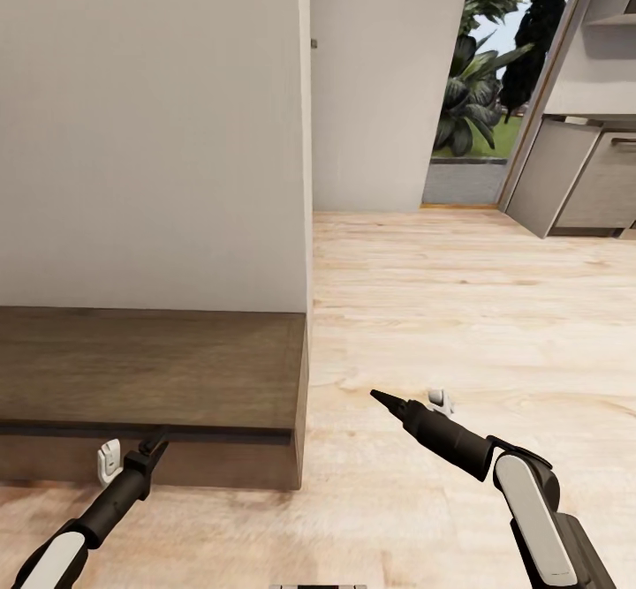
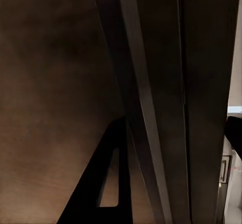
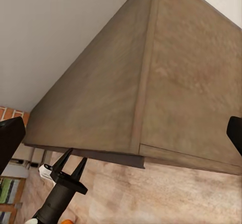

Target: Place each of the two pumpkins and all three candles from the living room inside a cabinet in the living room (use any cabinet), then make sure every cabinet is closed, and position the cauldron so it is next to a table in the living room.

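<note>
**Left claw at the cabinet's front lip**

No writing or label could be read anywhere. The cabinet [image 1: 150, 368], low and dark brown, stood against the white wall [image 1: 150, 130], its left end cut off by the frame. The left claw [image 1: 152, 448] was pressed up against the cabinet's front edge, fingers spread and holding nothing. The right claw [image 1: 382, 397] hovered over the wooden floor [image 1: 459, 306] beside the cabinet's end; whether it was spread or clenched could not be told

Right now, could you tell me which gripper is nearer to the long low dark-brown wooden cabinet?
Left. The left gripper sits at the cabinet's front edge; the right gripper hangs over the wooden floor, off to the cabinet's right.
</note>
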### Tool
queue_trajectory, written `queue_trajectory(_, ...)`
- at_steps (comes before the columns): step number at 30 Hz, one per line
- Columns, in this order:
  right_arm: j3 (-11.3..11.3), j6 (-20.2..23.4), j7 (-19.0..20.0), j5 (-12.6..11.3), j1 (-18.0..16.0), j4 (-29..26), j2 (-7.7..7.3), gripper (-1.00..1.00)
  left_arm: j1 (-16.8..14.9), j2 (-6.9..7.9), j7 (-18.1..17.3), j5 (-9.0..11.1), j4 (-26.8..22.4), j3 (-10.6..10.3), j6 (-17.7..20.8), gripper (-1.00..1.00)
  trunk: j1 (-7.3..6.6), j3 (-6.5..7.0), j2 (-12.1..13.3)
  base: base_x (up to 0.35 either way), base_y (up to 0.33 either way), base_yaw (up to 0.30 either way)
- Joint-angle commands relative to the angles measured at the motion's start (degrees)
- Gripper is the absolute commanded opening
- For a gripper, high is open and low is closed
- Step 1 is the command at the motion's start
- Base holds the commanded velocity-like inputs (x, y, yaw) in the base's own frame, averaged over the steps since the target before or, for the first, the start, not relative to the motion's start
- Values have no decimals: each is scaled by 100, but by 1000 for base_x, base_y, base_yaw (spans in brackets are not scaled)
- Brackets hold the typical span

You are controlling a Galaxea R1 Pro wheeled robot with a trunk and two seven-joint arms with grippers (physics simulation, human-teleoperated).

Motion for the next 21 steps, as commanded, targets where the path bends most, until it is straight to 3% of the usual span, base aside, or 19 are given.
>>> queue_trajectory(1, 2, 0, 0, 0, 0, 0, 0, 100, 1, 0, 7, -33, 4, -2, -15, -100, 0, 0, 0, 0, 0, 0)
queue_trajectory(21, 10, 0, -26, 8, 0, 0, 8, 100, 1, 0, 7, -44, 4, -2, -15, -100, 0, 0, 0, -21, 7, 0)
